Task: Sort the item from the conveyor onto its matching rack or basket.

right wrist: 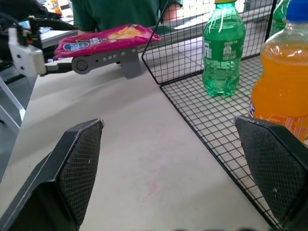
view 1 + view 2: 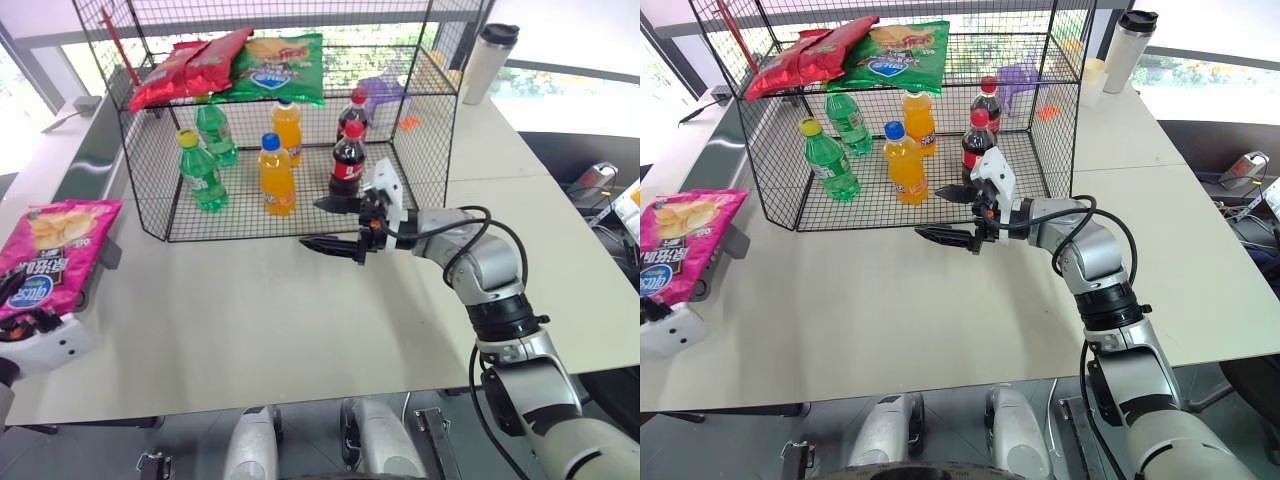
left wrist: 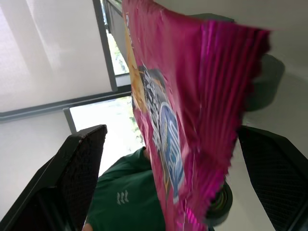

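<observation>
The item, a magenta-pink crisp bag [image 2: 55,250], lies flat on the roller end of the conveyor [image 1: 103,60] at the table's left edge. My left gripper [image 3: 171,130] is open. Its two black fingers [image 3: 77,178] stand wide on either side of the bag's near edge, apart from it. The black wire-mesh rack [image 2: 150,205] stands at the back of the table. My right gripper [image 2: 335,226] is open and empty. It hovers just in front of the rack's open side, pointing left.
The rack's upper shelf holds red crisp bags [image 2: 190,65] and a green bag [image 2: 280,68]. Its floor holds green [image 2: 202,172], orange [image 2: 276,176] and cola bottles [image 2: 347,165]. A steel mug [image 2: 490,62] stands right of it. A person in green [image 1: 115,12] stands behind the conveyor.
</observation>
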`<state>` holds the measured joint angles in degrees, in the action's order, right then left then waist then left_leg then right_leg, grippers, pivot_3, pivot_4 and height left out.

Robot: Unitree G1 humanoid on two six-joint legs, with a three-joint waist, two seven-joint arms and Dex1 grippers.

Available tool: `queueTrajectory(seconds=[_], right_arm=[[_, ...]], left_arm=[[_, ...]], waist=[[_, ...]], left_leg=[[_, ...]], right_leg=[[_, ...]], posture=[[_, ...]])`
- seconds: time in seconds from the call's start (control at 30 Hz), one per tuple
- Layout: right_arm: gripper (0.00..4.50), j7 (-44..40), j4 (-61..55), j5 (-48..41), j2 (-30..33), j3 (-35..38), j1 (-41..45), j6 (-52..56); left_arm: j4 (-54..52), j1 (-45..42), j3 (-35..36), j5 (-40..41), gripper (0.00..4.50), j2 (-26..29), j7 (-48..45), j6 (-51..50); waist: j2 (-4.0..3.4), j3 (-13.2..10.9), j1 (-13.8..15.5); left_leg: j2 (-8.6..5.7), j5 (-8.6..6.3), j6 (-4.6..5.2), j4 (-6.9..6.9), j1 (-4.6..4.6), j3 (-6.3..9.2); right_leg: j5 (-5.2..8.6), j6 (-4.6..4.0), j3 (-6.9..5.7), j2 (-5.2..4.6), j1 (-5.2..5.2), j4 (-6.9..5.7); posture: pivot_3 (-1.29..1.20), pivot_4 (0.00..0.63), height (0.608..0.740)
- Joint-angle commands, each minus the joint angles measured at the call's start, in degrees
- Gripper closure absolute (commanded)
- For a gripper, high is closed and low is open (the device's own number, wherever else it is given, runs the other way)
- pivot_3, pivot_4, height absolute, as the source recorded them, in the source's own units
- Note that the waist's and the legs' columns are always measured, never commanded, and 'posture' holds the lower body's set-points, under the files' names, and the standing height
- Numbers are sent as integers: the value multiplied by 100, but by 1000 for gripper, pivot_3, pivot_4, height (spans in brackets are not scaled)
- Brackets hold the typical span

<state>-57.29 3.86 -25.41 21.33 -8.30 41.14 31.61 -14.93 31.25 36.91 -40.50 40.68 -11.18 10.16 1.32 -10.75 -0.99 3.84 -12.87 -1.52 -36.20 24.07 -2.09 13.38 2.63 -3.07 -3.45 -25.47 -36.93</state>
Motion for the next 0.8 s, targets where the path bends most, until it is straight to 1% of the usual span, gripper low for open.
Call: queueTrajectory(seconds=[0.03, 0.1, 0.23, 0.47, 0.63, 0.73, 0.8], right_arm=[[0, 17, -198, -53, -19, 116, 37, -93], [0, 23, -180, -48, -47, 103, 36, -102], [0, 22, -173, -53, -87, 80, 34, -94], [0, 21, -185, -49, -128, 54, 19, -75], [0, 50, -219, -44, -134, 60, -18, -58], [0, 77, -218, -29, -119, 83, -23, -80], [0, 97, -199, -26, -103, 116, -11, -88]], left_arm=[[-423, 157, 489, 146, 40, -92, 98, -78], [-557, 249, 588, 102, 40, -195, 153, -84], [-754, 287, 807, -79, 40, -301, 401, -124], [-727, 46, 731, -278, 40, -229, 552, -223], [-382, -170, 426, -158, 40, -117, 408, -220], [-46, -416, 110, 34, 40, 64, 193, -182], [52, -448, -19, 203, 40, 88, 26, -192]], waist=[[0, 0, 22], [-1, 0, 30], [0, 1, 27], [0, 1, 24], [-1, 0, 22], [0, 1, 24], [0, 1, 19]], left_leg=[[0, 0, 0, -1, -3, 0], [0, 0, 0, -2, -10, 0], [-1, 0, 0, -3, -13, -1], [-1, 0, 0, -3, -14, -1], [-1, 0, 0, -2, -14, -2], [0, 0, 0, -2, -15, -1], [0, 0, 0, -3, -15, -1]], right_leg=[[1, -1, 0, 0, 0, -5], [10, -17, 0, -2, 5, -8], [11, -20, 1, -3, 8, -8], [10, -18, 1, -1, 8, -9], [3, -6, 1, 0, 7, -10], [3, -6, 1, 1, 8, -13], [4, -6, 1, 1, 8, -13]], posture=[[0, 150, 740], [0, 150, 740], [0, 150, 740], [0, 150, 740], [0, 150, 740], [0, 150, 740], [0, 150, 740]])
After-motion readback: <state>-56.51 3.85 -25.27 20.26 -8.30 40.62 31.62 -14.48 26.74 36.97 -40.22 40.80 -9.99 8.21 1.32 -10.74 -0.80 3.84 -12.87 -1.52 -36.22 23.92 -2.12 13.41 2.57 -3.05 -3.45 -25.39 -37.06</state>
